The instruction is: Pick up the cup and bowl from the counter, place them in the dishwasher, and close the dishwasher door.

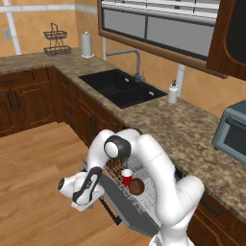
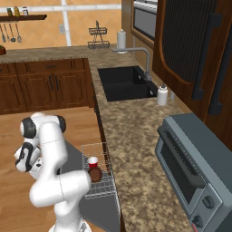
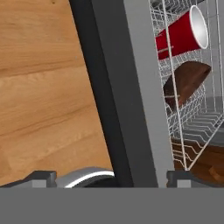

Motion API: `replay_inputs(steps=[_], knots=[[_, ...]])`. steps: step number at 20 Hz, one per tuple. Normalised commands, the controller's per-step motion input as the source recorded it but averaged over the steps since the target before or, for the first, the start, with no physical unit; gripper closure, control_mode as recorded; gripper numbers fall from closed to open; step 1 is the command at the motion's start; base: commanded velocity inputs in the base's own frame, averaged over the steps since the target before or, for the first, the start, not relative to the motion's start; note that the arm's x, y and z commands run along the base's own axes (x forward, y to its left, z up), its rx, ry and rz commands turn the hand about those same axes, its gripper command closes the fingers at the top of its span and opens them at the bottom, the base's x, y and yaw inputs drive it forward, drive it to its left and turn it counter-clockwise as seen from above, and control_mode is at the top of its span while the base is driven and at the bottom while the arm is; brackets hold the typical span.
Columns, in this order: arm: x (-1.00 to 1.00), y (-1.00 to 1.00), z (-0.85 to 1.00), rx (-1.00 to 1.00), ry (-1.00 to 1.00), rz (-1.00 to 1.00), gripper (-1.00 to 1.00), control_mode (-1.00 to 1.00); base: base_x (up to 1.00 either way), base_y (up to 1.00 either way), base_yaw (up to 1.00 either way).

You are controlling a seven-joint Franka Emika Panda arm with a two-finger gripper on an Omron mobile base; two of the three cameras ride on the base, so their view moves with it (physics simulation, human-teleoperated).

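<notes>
Gripper (image 3: 111, 177) released, jaws wide to either side of the lowered dishwasher door's (image 3: 131, 87) edge.

Left base view: the arm bends low over the wooden floor (image 1: 38, 182), the gripper (image 1: 72, 204) beside the dropped dishwasher door (image 1: 120, 204); the cup (image 1: 127, 177) and the bowl (image 1: 137, 186) sit side by side in the white rack (image 1: 115, 166), below the worktop (image 1: 192, 129). Right base view: cup (image 2: 92, 162) and bowl (image 2: 95, 175) rest in the rack (image 2: 102, 181) beside the worktop (image 2: 131, 136). Hand view: 2 dark fingertips (image 3: 41, 177) flank the door's edge; beyond it the cup (image 3: 181, 33) and bowl (image 3: 186, 83) lie in the rack (image 3: 192, 127).
</notes>
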Motion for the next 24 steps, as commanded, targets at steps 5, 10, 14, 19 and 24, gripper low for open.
replay_inputs(steps=[5, 10, 14, 19, 24], knots=[[0.36, -0.07, -0.51, -0.15, 0.00, 0.01, -1.00, -1.00, 0.00, 0.00, 0.00], [0.43, 0.16, -0.62, -0.17, 0.08, 0.01, -1.00, -1.00, 0.00, 0.00, 0.00], [0.50, 0.00, -0.64, -0.10, 0.07, 0.00, -1.00, -1.00, 0.00, 0.00, 0.00], [0.12, -0.70, -0.35, -0.09, 0.00, 0.06, -1.00, -1.00, 0.00, 0.00, 0.00], [0.00, -1.00, -0.01, -0.04, -0.03, 0.14, -1.00, -1.00, 0.00, 0.00, 0.00]])
